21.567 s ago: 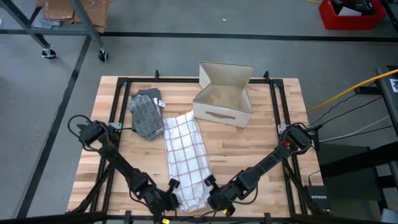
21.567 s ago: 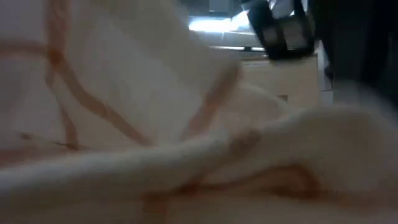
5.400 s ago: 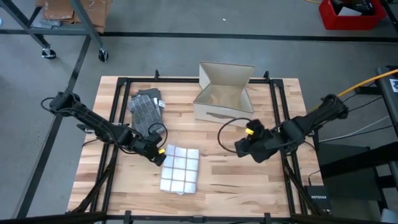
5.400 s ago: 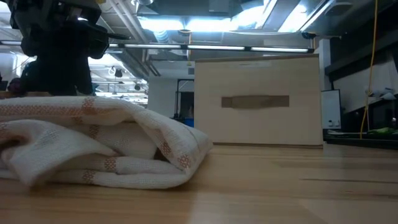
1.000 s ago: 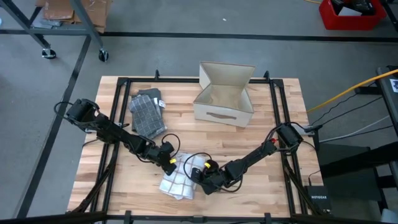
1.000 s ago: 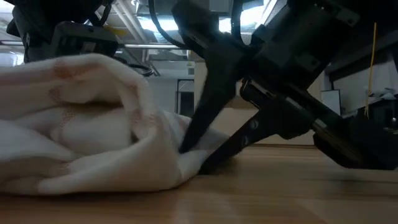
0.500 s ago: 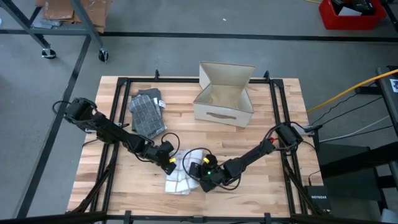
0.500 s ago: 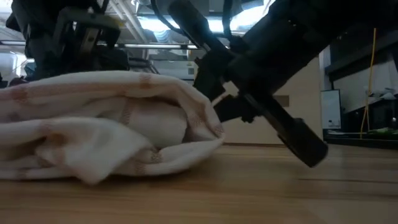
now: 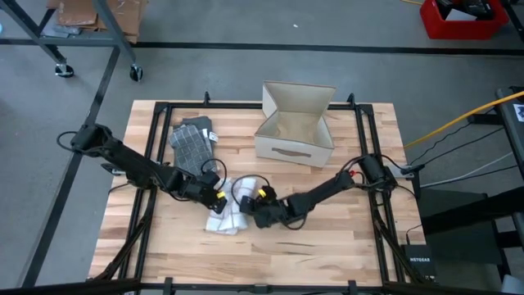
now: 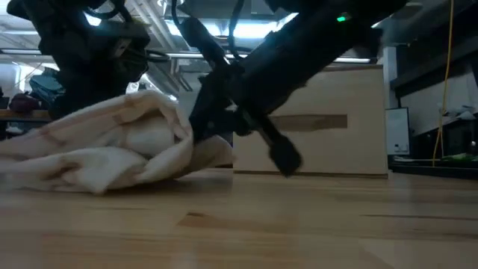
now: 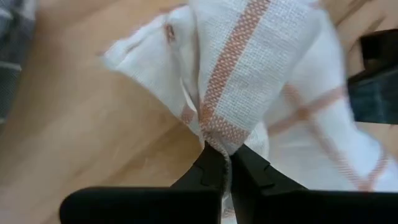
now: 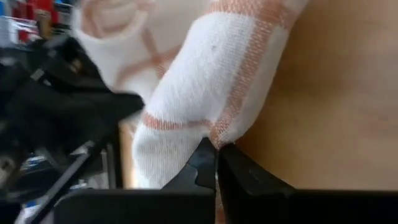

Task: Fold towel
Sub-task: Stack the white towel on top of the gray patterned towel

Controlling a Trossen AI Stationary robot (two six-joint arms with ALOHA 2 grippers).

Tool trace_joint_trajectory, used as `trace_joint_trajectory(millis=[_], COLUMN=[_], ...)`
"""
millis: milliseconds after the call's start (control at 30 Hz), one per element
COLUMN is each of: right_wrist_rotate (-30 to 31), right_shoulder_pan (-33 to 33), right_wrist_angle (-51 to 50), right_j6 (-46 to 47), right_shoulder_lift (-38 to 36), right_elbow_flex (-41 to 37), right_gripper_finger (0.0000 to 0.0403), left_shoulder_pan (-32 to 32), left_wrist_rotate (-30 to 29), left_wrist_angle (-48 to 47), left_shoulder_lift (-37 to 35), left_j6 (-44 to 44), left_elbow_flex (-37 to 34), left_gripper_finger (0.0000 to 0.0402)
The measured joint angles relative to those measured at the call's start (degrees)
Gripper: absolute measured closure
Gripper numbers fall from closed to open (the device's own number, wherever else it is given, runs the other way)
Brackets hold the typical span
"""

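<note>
White orange-checked towel (image 9: 228,218) sits bunched at centre-left of the high view, pinched between left gripper (image 9: 218,200) on its left and right gripper (image 9: 248,210) on its right.

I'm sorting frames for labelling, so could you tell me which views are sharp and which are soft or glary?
High view: evenly lit, sharp, towel clear. Low view: bright ceiling lights behind leave the arms as dark shapes; box readable. Left wrist view: weave sharp at the left gripper, edges soft. Right wrist view: towel sharp near the right gripper, background blurred.
</note>
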Motion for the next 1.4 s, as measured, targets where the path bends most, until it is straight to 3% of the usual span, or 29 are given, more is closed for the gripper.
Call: trace_joint_trajectory(millis=[300, 733, 867, 1167, 1400], right_wrist_rotate=[-0.29, -5.89, -9.37, -16.83, -19.23], right_shoulder_pan=[-5.89, -13.48, -16.74, -24.46, -27.45], right_wrist_angle=[12.93, 26.72, 23.7, 3.32, 0.81], right_j6=[-10.5, -17.63, -21.5, -32.94, -34.25], right_shoulder_lift=[-0.03, -0.07, -0.07, -0.15, -0.15], right_elbow_flex=[0.0, 0.4, 4.76, 19.93, 21.68], right_gripper_finger=[0.0399, 0.04, 0.04, 0.04, 0.04], left_shoulder_pan=[4.24, 10.93, 13.26, 19.59, 24.85], left_wrist_rotate=[-0.71, -1.69, -3.11, -4.25, -4.44], left_wrist_angle=[-2.67, -17.02, -23.67, -36.03, -45.82], left_shoulder_lift=[-7.0, -22.99, -25.46, -27.9, -29.81], left_j6=[2.46, 6.36, 9.68, 12.95, 15.11], left_elbow_flex=[0.0, 1.68, 4.52, 10.18, 13.2], left_gripper_finger=[0.0401, 0.0401, 0.0401, 0.0401, 0.0401])
